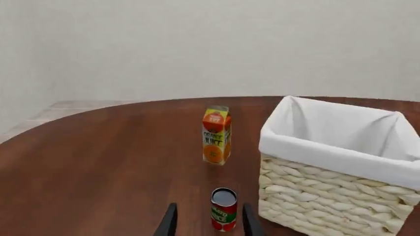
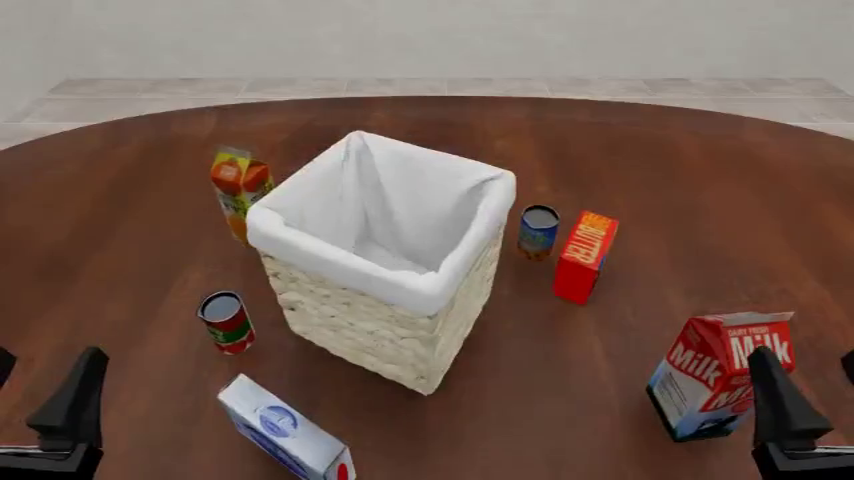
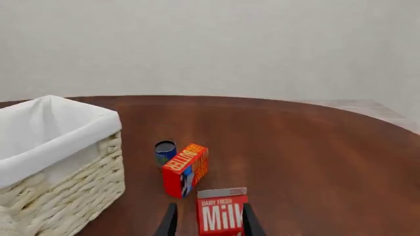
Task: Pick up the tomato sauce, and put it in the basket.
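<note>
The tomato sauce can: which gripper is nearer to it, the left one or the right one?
Left. The left gripper sits just short of the tomato sauce, on the same side of the basket; the right gripper is beyond the basket, at the milk carton.

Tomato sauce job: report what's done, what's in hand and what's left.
Done: nothing. The tomato sauce stands upright on the table, left of the basket, which looks empty. In hand: nothing; the left gripper is open with the can framed between its fingers, the right gripper open and idle. Left: grasp, lift, drop in.
</note>
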Motion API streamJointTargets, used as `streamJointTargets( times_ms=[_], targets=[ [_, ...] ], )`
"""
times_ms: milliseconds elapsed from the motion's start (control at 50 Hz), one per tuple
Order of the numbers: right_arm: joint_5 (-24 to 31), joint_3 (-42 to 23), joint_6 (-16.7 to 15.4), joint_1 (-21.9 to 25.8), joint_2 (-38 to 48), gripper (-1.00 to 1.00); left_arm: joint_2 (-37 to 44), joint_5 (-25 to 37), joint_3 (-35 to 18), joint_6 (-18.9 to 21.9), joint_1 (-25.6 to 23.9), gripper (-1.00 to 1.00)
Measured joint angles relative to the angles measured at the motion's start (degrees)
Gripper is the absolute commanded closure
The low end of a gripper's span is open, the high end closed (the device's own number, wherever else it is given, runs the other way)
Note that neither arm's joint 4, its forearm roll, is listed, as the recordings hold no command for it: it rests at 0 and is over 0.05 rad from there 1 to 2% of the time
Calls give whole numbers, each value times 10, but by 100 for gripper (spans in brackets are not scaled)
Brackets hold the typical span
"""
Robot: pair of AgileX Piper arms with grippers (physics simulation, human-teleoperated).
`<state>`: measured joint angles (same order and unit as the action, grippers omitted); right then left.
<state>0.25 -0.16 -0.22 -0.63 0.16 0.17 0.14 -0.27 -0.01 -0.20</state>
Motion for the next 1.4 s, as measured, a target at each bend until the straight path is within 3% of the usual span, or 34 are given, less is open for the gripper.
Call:
streamJointTargets(
  times_ms=[680,1080,1400],
  targets=[
    [-6,1,0,7,4,-100,44,-17,-12,-2,-7,-100],
    [-3,0,2,7,1,-100,234,92,-190,12,-65,-100],
    [-8,1,2,7,6,-100,378,200,-319,-4,-66,-100]
  ],
)
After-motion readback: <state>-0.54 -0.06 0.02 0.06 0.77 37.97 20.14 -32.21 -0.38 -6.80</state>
